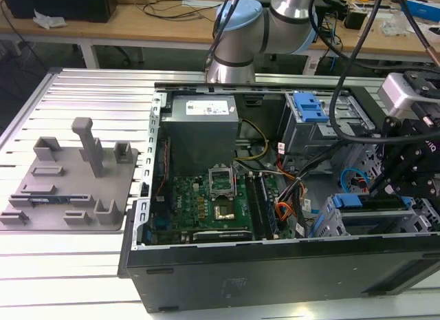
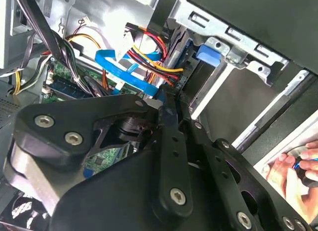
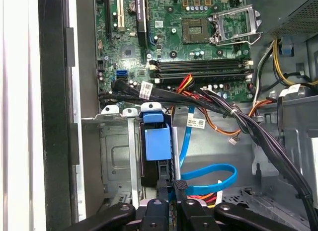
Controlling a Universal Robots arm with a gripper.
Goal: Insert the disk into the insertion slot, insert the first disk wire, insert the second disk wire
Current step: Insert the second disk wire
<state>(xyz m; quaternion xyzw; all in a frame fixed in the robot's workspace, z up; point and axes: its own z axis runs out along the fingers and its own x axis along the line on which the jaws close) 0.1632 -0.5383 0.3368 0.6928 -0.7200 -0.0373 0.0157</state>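
Fingers nearly closed but opening, a slight gap between the tips; possibly nipping a small black plug, though not certain. Gripper poised right at the exposed end of the disk. Blue caddy edge-on, seated in the insertion slot, at the near corner of the computer case on the exterior view's right. Blue data cable looping just beside; red, yellow and black power wires bundled close by; motherboard farther in. Disk step judged done, first disk wire at the disk's port, being let go. Calls for letting go of the plug and drawing back from the disk, clear of the cable tangle.
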